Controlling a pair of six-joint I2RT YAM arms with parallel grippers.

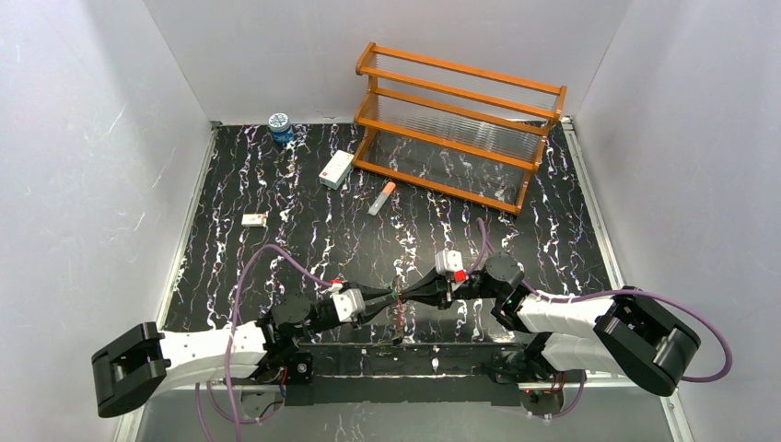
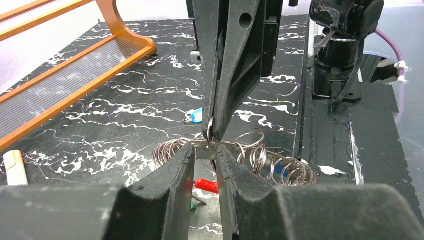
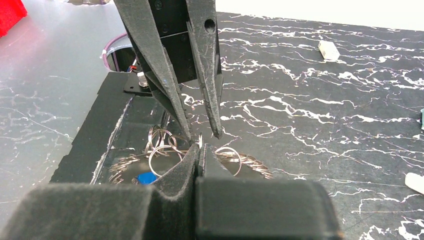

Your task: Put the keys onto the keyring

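Note:
The keyring (image 1: 398,320) is held in the air near the table's front edge as a wire loop carrying several small silvery split rings (image 2: 280,167), with a red part (image 2: 206,185) below my left fingers. Both grippers meet tip to tip just above it. My left gripper (image 2: 206,152) is part open, its tips at the keyring's silvery rings. My right gripper (image 3: 200,147) is shut on a thin small ring of the keyring, right against the left tips. A blue key head (image 2: 197,116) lies behind, and another (image 3: 146,177) lies among the rings. A green bit (image 2: 192,204) shows under the left fingers.
An orange wooden rack (image 1: 460,120) stands at the back right. An orange-and-white tube (image 1: 381,198), a white box (image 1: 336,169), a blue jar (image 1: 280,127) and a small white piece (image 1: 254,219) lie further back. The table's front edge is just below the keyring.

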